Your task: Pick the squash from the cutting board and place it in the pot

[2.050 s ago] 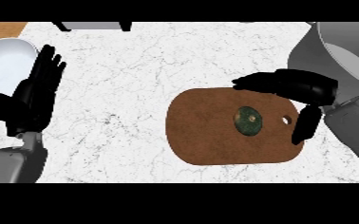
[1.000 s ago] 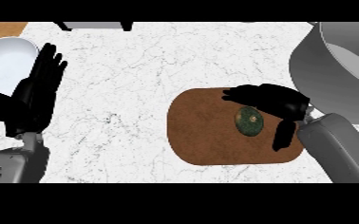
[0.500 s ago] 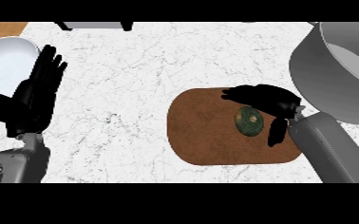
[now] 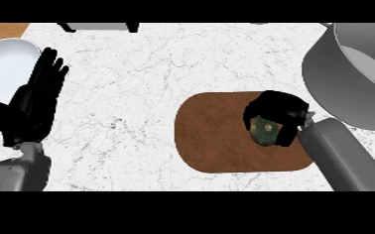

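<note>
A dark green squash (image 4: 264, 131) lies on the right part of the brown cutting board (image 4: 212, 139). My right hand (image 4: 277, 110) covers it from above, with fingers and thumb curled round it so that only its lower face shows. The large grey pot (image 4: 341, 79) stands just right of the board at the view's right edge. At the left edge my left hand (image 4: 35, 99) rests open, fingers pointing up, far from the board.
A white rounded object (image 4: 15, 62) lies behind my left hand at the far left. A grey object with black legs (image 4: 99, 27) sits at the counter's back edge. White marble counter (image 4: 132, 79) stretches between my two hands.
My right hand came down over the squash and its fingers curled in round it. The forearm swung in under the hand. My left hand stayed put.
</note>
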Action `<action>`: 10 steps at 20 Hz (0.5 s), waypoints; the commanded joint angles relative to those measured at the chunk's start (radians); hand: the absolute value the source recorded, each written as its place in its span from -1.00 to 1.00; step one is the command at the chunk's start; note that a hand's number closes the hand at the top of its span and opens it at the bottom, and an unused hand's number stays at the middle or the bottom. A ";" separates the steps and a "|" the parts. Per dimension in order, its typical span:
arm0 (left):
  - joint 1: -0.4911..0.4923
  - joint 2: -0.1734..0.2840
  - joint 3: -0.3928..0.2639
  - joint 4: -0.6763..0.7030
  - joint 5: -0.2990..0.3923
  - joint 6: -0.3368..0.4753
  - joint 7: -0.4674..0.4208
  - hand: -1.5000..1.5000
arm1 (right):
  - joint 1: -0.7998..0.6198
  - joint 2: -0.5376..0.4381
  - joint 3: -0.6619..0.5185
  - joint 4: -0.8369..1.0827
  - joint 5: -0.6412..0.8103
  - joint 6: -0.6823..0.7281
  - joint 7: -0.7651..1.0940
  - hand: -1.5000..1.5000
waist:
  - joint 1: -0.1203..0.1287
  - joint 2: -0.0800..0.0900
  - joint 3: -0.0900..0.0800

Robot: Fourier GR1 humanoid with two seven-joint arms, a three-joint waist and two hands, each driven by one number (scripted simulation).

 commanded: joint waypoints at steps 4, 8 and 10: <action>0.004 -0.015 0.038 0.086 0.002 -0.018 -0.072 0.00 | 0.195 -0.009 -0.012 -0.163 0.032 0.012 0.066 1.00 | -0.022 0.000 0.001; 0.033 0.012 0.045 -0.003 -0.002 -0.001 0.009 0.00 | 0.453 -0.010 -0.028 -0.357 0.009 0.009 0.213 1.00 | -0.073 -0.019 0.000; 0.029 0.019 0.049 -0.006 -0.006 -0.003 0.008 0.00 | 0.547 0.028 -0.013 -0.499 0.012 0.012 0.303 1.00 | -0.055 -0.012 0.000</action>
